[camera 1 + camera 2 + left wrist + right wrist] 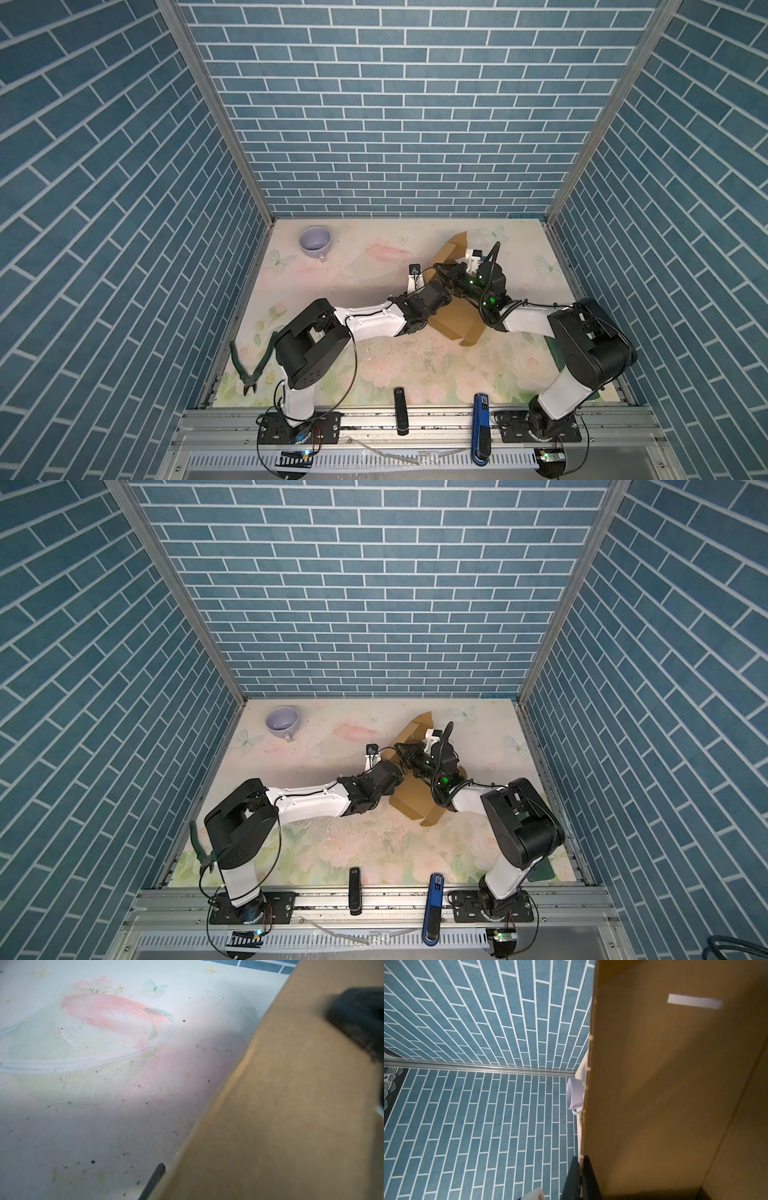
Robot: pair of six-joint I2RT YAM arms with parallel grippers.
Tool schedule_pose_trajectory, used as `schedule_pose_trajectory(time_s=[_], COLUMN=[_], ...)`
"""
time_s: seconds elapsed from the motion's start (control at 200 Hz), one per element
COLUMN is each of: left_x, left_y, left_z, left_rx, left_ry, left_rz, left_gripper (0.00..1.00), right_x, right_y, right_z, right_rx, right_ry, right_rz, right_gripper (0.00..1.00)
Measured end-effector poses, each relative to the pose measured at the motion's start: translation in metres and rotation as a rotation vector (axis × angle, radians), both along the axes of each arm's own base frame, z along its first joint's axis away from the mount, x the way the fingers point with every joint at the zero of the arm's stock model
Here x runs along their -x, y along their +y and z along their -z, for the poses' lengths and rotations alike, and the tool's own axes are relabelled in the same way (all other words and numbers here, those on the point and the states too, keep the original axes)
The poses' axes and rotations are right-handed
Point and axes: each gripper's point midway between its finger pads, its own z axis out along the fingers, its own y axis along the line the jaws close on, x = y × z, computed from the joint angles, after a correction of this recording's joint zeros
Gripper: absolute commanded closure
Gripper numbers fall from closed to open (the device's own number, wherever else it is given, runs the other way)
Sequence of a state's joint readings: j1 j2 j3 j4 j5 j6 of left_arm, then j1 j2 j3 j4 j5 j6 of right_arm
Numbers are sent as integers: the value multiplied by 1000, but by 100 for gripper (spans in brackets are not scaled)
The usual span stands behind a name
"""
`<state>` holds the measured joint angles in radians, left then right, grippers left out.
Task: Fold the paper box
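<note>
The paper box (455,322) is a tan cardboard sheet, partly raised, at the table's centre right in both top views (415,802), with a flap standing up at its far end (455,245). My right gripper (581,1176) is shut on the edge of an upright panel (664,1084); in a top view it sits over the box's middle (456,269). My left gripper (441,279) reaches in from the left to the same spot. In the left wrist view one of its fingers (154,1180) shows outside a cardboard panel (280,1115); the other finger is hidden behind it.
A lavender cup (315,243) stands at the back left. Green-handled pliers (249,365) lie at the left edge beside the left arm's base. A black bar (400,409) and a blue one (482,419) rest across the front rail. Blue brick walls enclose three sides.
</note>
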<state>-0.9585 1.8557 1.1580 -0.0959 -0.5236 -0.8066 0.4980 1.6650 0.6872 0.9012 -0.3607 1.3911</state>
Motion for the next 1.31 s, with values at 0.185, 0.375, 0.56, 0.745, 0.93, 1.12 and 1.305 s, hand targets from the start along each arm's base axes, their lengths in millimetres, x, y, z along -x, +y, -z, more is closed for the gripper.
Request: schedule_pose_trajectory(time_s=[0.185,0.375,0.56,0.745,0.93,1.12,1.305], left_x=[0,-2,-6,-11,-20,-28,-35], left_y=[7,13,17,26,48,64,63], left_z=[0,-2,-6,-4,-1,-2,-6], left_rx=[-34,-88,-147,-187,-206,-220,-206], left_ry=[-8,-31,-60,-80,-87,-110,-139], left_rz=[-26,-31,-11,24,45,87,175], left_gripper=[68,70,71,71,72,72,74], right_x=[1,3,4,11,21,41,66], right_y=[2,2,1,-4,-12,-25,-40], right_z=[1,2,9,3,-20,-39,-47], right_rx=[-8,-8,17,53,76,109,204], right_ry=[5,14,33,45,18,6,6], right_rz=[-15,-22,-23,-21,-15,-10,-28], right_gripper=[96,84,71,58,53,55,62])
